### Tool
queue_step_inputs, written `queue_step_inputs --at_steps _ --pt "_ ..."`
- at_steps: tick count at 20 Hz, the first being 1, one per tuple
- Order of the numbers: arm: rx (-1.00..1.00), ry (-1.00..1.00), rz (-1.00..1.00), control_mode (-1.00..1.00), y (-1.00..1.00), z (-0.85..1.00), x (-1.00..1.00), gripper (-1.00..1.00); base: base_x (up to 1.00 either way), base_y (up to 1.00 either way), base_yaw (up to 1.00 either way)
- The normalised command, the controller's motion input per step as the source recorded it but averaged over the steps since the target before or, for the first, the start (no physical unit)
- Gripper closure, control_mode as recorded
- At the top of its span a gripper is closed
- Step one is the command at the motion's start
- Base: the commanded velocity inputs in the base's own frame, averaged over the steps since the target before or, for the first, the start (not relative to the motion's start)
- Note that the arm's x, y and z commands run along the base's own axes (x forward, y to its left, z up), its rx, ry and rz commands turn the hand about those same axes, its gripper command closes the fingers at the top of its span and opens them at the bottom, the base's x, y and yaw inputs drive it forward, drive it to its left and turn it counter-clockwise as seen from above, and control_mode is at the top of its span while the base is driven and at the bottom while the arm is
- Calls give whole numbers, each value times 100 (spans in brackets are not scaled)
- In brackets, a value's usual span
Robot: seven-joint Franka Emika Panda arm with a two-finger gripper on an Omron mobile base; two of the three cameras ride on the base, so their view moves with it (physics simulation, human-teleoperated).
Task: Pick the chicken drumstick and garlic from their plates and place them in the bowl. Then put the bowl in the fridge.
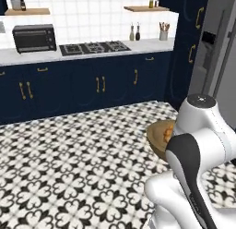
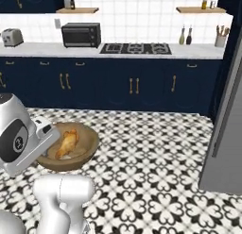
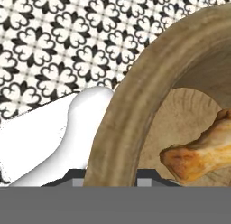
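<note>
Wooden bowl (image 2: 75,150) carried above floor.
Your end effector (image 3: 110,180) is clamped on its rim; drumstick (image 2: 66,144) lies inside.

Matt, grainy wooden bowl (image 3: 122,119); drumstick (image 3: 203,151) looks perhaps slightly glossy.

The white arm folds low over the base, its dark-jointed elbow bent sharply and the wrist turned down to one side. The gripper (image 3: 110,175) is clamped on the thick rim of the bowl (image 3: 135,96), one finger on each side of the rim.
</note>
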Motion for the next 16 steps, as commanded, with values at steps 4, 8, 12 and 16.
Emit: queue_step_inputs --at_steps 4,8,12,16 --pt "0 0 0 100 0 0 0 100 100 38 -39" --pt "0 0 0 100 0 0 0 100 100 62 -42" --pt "0 0 0 100 0 0 0 100 100 71 -52" --pt "0 0 0 100 0 0 0 100 100 86 -50"
